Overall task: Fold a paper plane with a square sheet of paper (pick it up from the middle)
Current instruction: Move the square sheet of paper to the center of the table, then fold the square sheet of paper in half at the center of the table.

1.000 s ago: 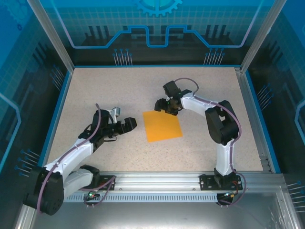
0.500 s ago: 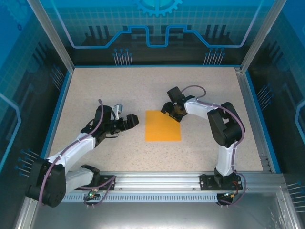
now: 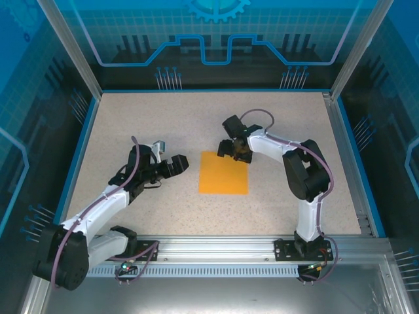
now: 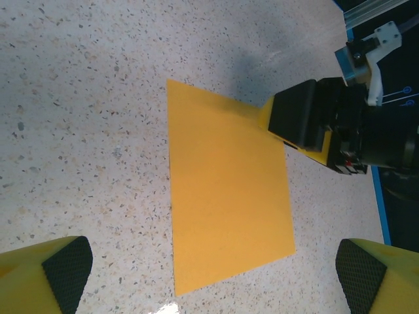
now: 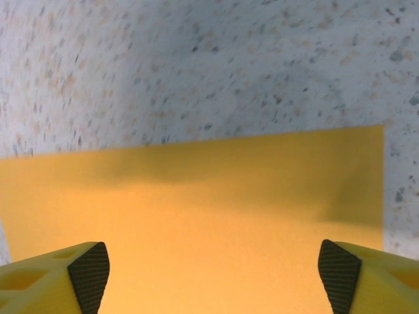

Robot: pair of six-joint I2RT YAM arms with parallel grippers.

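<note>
- Lying flat and unfolded on the speckled table [image 3: 163, 118], the square sheet of paper [image 3: 223, 174] sits between the two arms.
- Right gripper [image 3: 233, 152]: fingers spread wide over the sheet's far edge, holding nothing.
- Left gripper [image 3: 172, 165]: fingers spread wide, near the sheet's left side, empty.

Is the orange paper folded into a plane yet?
No, the square sheet of paper lies flat and unfolded on the table.

A thin, flat, orange-yellow square sheet of paper [image 5: 196, 209] lies on the speckled beige tabletop [image 5: 229, 65], its far edge and right corner showing. The right gripper [image 5: 213, 268] hangs over it, its yellow, black-padded fingers [image 5: 88, 265] spread wide. A soft shadow crosses the sheet's far part.
</note>
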